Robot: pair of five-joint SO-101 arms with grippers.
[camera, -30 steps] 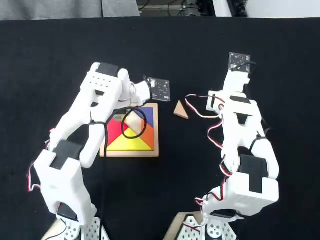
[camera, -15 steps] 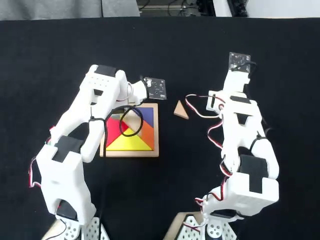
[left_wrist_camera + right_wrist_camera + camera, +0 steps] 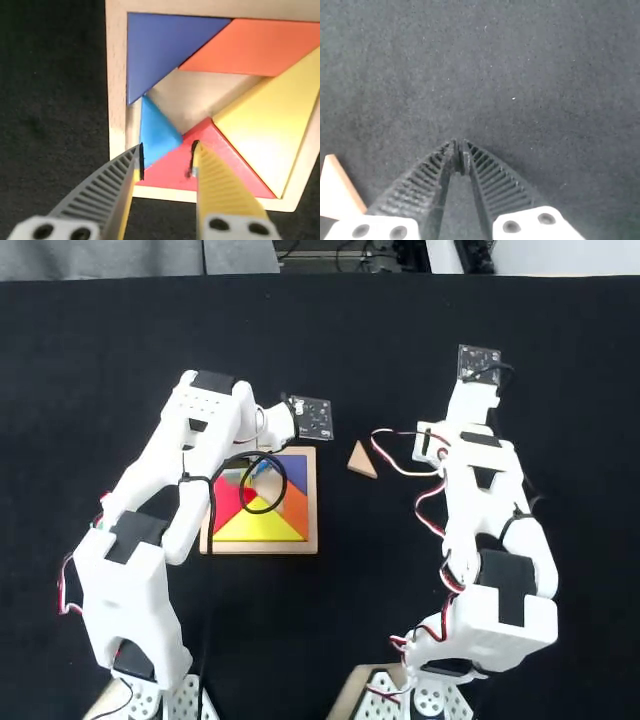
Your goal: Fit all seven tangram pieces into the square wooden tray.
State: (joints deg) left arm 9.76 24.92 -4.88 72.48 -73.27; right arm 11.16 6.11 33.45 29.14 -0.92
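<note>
**left jaws open over the tray, one tan piece out on the cloth**

the square wooden tray lies on the black table under the left arm. in the left wrist view the left gripper hangs just above one edge of the tray, its jaws parted by a moderate gap and holding nothing. the small light blue triangle sits between and just ahead of the fingertips. it lies inside the tray against the rim, with one point touching the dark blue triangle. one finger tip is right beside the light blue piece; whether it touches cannot be told.

the red triangle lies beside the light blue one, under the jaws. the big yellow triangle borders the red, and the orange piece lies between the yellow and the dark blue. a patch of bare wood shows in the middle of the tray.

the tan triangle lies on the cloth near the tray, between the two arms. the right gripper is pressed closed on nothing, low over the cloth, with the tan triangle off to one side of it.
</note>
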